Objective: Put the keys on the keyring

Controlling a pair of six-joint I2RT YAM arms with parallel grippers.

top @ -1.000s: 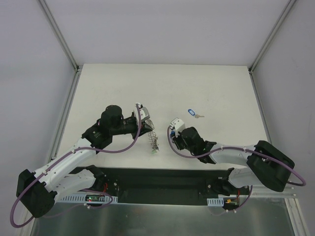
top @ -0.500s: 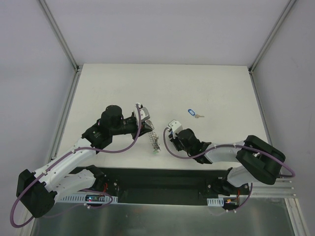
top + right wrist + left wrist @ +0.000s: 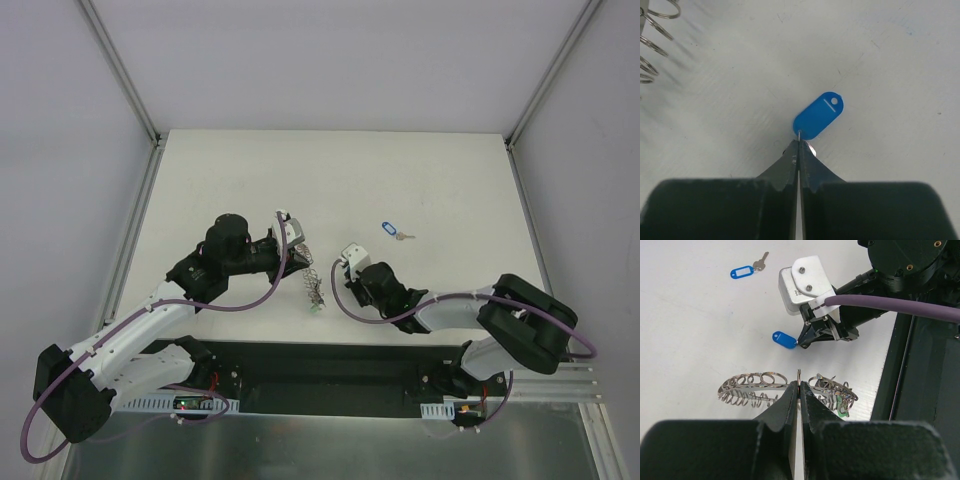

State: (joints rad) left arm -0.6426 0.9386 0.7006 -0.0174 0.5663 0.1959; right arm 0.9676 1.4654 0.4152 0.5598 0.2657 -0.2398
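Overhead: keyring (image 3: 312,285) hanging from my left gripper between my two arms, within reach of both. Spare blue-tagged key (image 3: 391,230) well apart, likely waiting its turn.

Left wrist: my left fingers (image 3: 792,394) clenched on one coil of the keyring, I judge to steady it for threading. Green-tagged key (image 3: 842,405) seemingly on it already.

Right wrist: my right fingers (image 3: 794,152) pinched shut at the end of a blue key tag (image 3: 819,115) away from its hole, near the keyring, presumably to carry it there.
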